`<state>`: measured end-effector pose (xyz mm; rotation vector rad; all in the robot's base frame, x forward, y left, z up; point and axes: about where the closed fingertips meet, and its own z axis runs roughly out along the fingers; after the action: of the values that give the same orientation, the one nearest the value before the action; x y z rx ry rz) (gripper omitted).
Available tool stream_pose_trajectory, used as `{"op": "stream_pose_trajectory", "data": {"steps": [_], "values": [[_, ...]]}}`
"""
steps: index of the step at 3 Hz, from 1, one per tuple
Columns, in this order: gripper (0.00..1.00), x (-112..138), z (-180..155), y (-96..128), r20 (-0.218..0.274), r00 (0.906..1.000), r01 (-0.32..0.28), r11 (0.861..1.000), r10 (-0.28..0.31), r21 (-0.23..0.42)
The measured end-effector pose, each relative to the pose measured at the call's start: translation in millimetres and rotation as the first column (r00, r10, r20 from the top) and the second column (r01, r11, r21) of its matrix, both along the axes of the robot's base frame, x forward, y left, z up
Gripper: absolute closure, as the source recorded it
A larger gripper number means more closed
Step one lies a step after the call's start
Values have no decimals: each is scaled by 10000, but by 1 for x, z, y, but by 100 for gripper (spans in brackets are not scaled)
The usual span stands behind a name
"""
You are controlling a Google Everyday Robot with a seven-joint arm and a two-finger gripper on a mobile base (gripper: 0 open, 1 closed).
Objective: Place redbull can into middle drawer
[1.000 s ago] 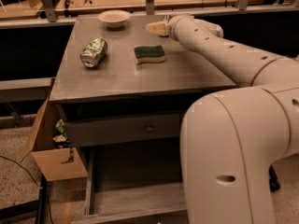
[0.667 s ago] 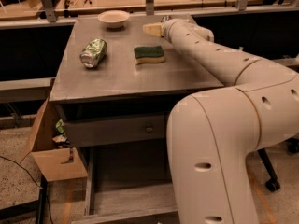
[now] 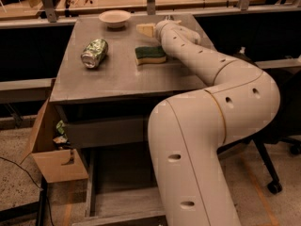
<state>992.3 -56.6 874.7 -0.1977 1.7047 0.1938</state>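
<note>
The redbull can is not in view; it may be hidden behind my arm. My gripper (image 3: 145, 29) reaches over the far side of the grey tabletop (image 3: 117, 76), between the bowl and the green sponge (image 3: 150, 54), a little above the surface. The middle drawer (image 3: 115, 204) stands pulled open low under the table, its flat grey bottom showing and partly covered by my arm.
A fat green-and-white can (image 3: 94, 52) lies on its side at the table's left. A pale bowl (image 3: 114, 18) sits at the far edge. A closed grey drawer front (image 3: 103, 131) is under the top. A cardboard box (image 3: 51, 149) stands left; an office chair base (image 3: 275, 182) is at the right.
My arm's elbow has swung left, covering more of the drawers. The gripper has shifted slightly left over the table's far side.
</note>
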Motion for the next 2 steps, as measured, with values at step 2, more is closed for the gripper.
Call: {"op": "stream_pose_trajectory", "data": {"steps": [2], "values": [[42,19,-13,1,-262,9991,340,9994,-341,-71]]}}
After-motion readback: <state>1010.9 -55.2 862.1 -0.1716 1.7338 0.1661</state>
